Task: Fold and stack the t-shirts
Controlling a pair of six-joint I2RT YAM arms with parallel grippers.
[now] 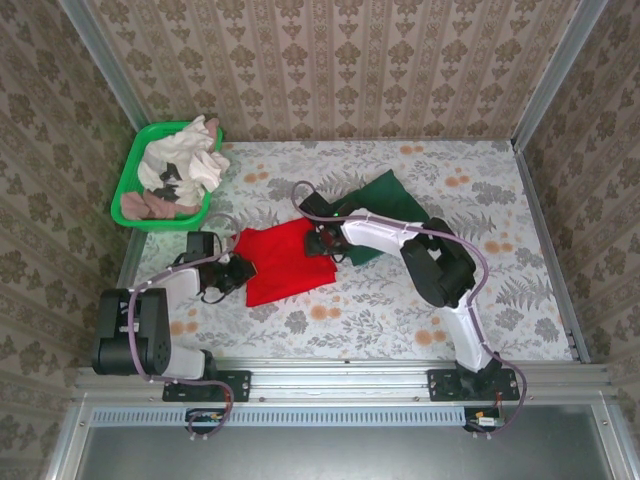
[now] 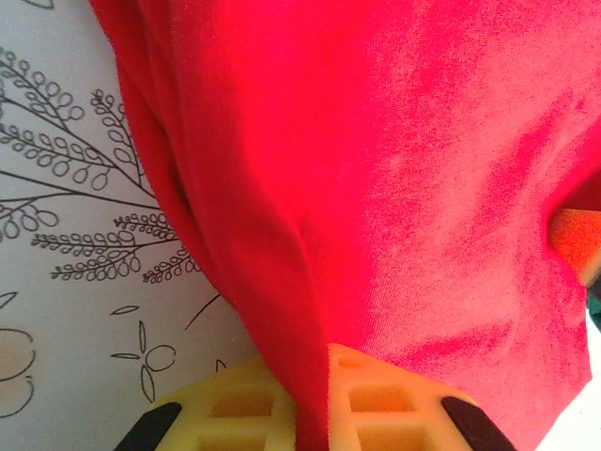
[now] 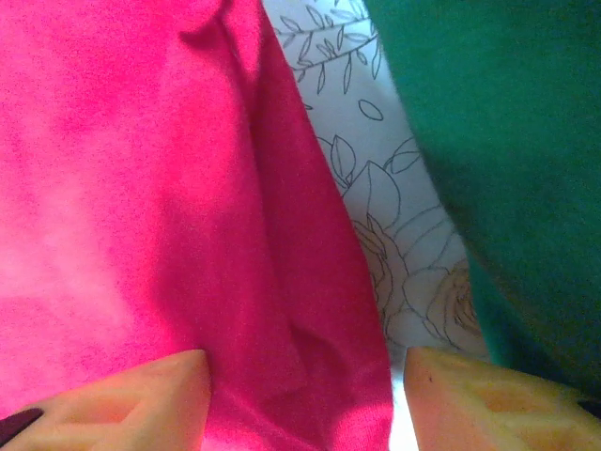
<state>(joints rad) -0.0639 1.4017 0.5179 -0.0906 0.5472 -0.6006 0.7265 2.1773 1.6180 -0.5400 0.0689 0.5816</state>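
Far left, a green basket (image 1: 160, 224) of pale crumpled cloths is parked at the back corner of the table (image 1: 400, 310), with nothing touching it. Next along, the left gripper (image 1: 236, 272) is set on the left edge of the red shirt (image 1: 285, 262), which is laid out mid-table as a rough rectangle. The right gripper (image 1: 322, 242) is planted at the shirt's upper right edge. Just past that arm the green shirt (image 1: 388, 200) is lying flat, near the red one.

The step in hand looks to be a fold of the red shirt, fwiw. For it to be done cleanly, the right edge should probably be pinched before anything gets lifted. Both edges should then be raised together and carried across level so the cloth isn't dragged or bunched. The green shirt is best kept out of the bite.

As for the views: the layout can be read from above, but the jaws can't really be judged there. That gets settled by the wrist cameras. In the left wrist view a ridge of red cloth is seen squeezed between the yellow fingers (image 2: 235, 413), so that gripper is clamped on the shirt. In the right wrist view the fingers (image 3: 141, 395) are held wide apart, with the red hem lying loose between them and nothing gripped. A strip of bare table is seen there between the red hem and the green shirt.
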